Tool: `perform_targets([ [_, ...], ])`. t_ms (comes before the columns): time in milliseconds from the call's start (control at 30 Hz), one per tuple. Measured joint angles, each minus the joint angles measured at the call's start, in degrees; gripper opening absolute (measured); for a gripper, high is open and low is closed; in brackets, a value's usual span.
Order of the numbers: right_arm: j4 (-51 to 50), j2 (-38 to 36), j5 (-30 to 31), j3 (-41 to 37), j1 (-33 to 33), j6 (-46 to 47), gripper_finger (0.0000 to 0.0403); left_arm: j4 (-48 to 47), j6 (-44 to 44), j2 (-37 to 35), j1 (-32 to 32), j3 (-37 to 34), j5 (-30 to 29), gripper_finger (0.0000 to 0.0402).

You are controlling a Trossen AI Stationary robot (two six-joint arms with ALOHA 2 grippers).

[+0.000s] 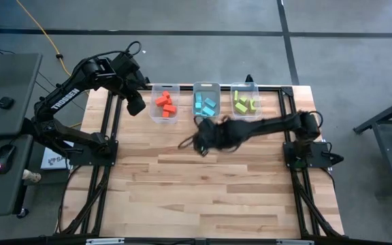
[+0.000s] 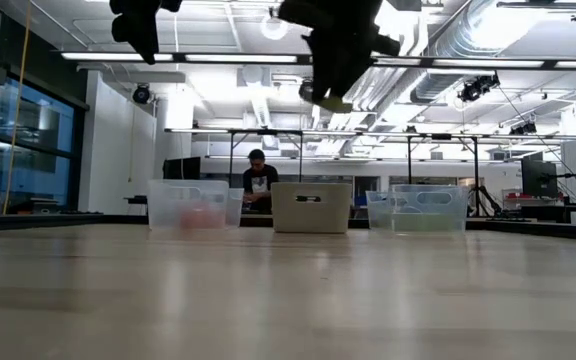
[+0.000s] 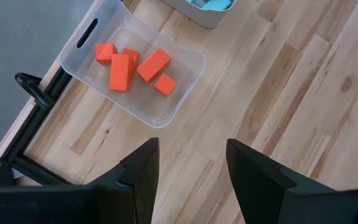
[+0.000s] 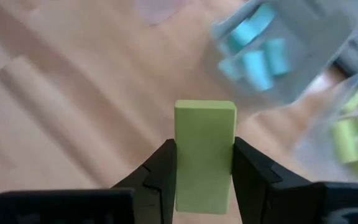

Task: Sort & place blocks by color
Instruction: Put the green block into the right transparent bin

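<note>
Two clear bins with an opaque grey one between them stand in a row at the table's far edge. The left bin holds red-orange blocks, the middle bin light blue blocks, and the right bin yellow-green blocks. My right gripper hovers just in front of the middle bin, shut on a yellow-green bar, which also shows high above the table in the low view. My left gripper hangs open and empty, above the table beside the left bin. My right gripper pinches the yellow-green bar by its two long sides between its two fingers. The bar lies along the fingers, and its free end sticks out past the fingertips. The fingers slant down from above. The bar is lifted clear of the table.
Bare wooden table stretches from the bins to the near edge. Black frame rails run along both sides, with each arm's base on one. In the room beyond the table a person sits behind the bins.
</note>
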Motion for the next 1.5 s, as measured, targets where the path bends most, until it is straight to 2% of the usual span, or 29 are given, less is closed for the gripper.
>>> perform_targets([
  [433, -7.5, -7.1, 2.5, 0.1, -16.5, -26.8, 0.0098, 0.0, -1.1, 0.0, 0.0, 0.0, 0.0, 0.0162],
  [600, -14.4, -8.0, 5.3, 0.1, -23.7, -30.6, 0.0098, 0.0, -1.1, 0.0, 0.0, 0.0, 0.0, 0.0162],
  [700, -14.1, -9.5, 5.7, -1.9, -28.2, -32.3, 0.0098, 0.0, -1.1, 0.0, 0.0, 0.0, 0.0, 0.0162],
  [933, -3.3, -14.4, 1.3, -14.4, -36.5, -34.5, 0.0098, 0.0, -1.8, 0.0, 0.0, 0.0, 0.0, 0.0162],
  [1133, 9.1, -17.3, -6.0, -23.8, -41.9, -36.3, 0.0098, 0.5, -3.1, 0.0, 0.0, 0.0, 0.0, 0.0162],
  [1300, 16.4, -17.1, -9.6, -27.6, -46.9, -36.9, 0.0098, 1.0, -3.1, 0.0, 0.0, 0.0, 0.0, 0.0162],
  [1500, 21.4, -17.0, -19.2, -30.9, -53.1, -35.6, 0.0098, 1.1, -3.1, 0.0, 0.0, 0.0, 0.0, 0.0162],
])
